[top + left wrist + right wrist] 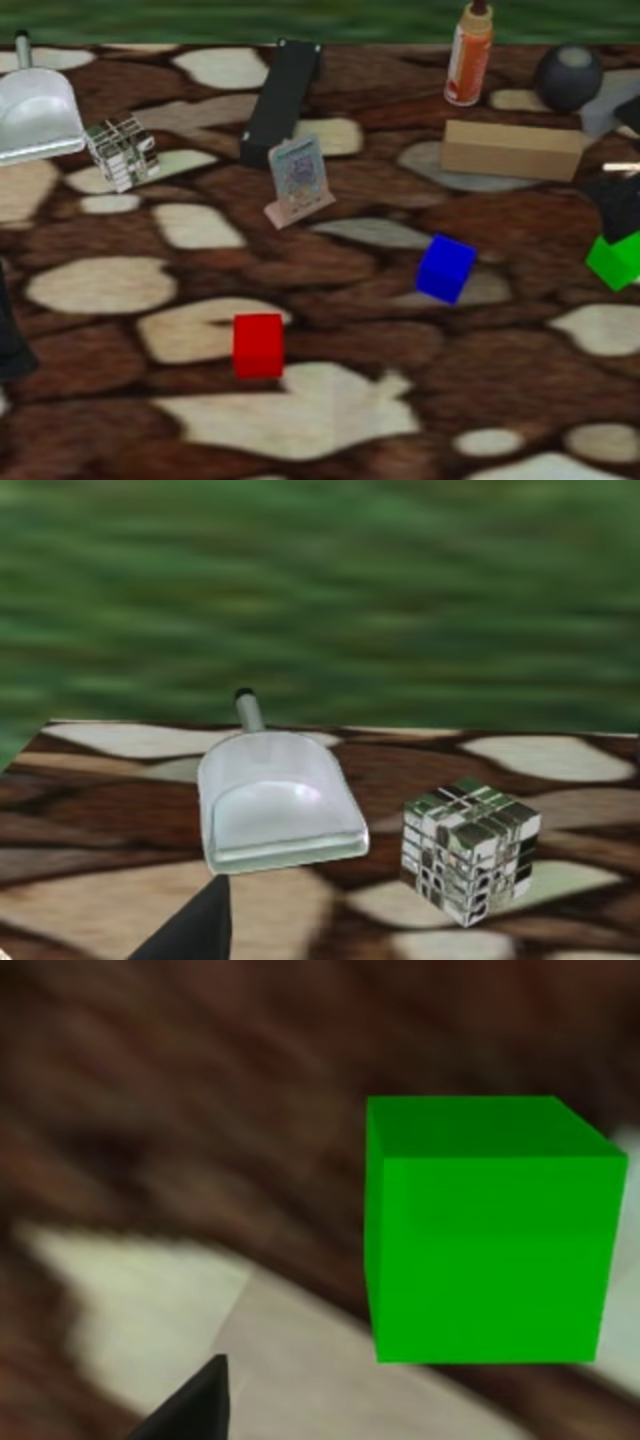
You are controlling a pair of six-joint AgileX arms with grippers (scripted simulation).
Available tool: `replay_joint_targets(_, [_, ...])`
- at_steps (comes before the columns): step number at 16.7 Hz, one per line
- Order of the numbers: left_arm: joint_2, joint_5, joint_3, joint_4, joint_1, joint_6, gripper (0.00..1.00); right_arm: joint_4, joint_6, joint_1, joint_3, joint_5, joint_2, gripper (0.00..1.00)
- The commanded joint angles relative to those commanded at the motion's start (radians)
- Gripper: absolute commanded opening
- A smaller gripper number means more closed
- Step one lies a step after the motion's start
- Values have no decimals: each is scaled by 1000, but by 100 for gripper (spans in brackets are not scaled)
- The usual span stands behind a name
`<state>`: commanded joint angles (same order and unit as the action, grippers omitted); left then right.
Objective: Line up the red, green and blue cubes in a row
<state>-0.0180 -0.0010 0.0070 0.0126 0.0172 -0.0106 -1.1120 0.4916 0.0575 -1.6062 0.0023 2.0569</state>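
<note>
The green cube (pixel 616 260) sits at the right edge under the right gripper (pixel 618 205), whose jaws perhaps straddle it; I cannot tell.

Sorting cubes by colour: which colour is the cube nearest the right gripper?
Bright green cube, clearest in the right wrist view.

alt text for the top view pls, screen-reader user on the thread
Top-down view of a brown stone-patterned table: red cube near the front centre, blue cube right of centre, green cube at the right edge beneath the dark right gripper. Along the back lie a scoop, mirrored cube, cardboard box and bottle.
</note>
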Motion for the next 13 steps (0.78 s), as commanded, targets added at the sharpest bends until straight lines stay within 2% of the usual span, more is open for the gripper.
replay_joint_targets(8, [18,1,-7,-13,3,11,100,12,5,-3,1,0,20,100])
replay_joint_targets(13, [18,1,-7,-13,3,11,100,190,2,1,105,0,87,100])
